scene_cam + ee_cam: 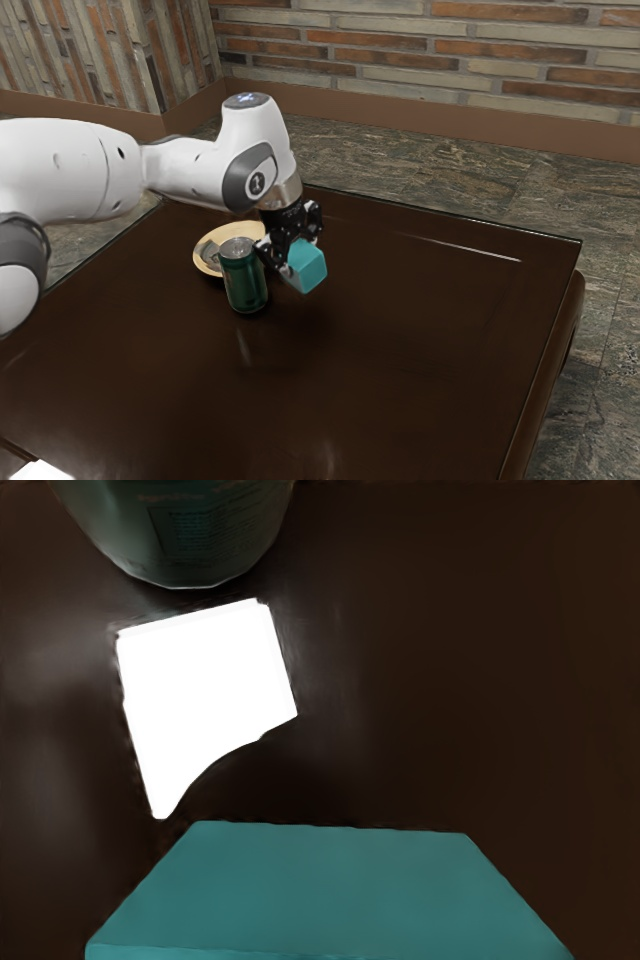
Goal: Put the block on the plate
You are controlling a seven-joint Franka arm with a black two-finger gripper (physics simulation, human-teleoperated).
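Note:
My gripper is shut on the teal block, which it holds tilted above the dark table. In the wrist view, the same block lies large along the lower edge. A round tan plate rests on the table, behind the green can and partly hidden by it. Seen from the side, the held block is toward the exterior view's right of both plate and can.
The green can stands upright close to my gripper and in front of the plate; the wrist view catches the can's lower part. A bright white patch shows on the dark tabletop.

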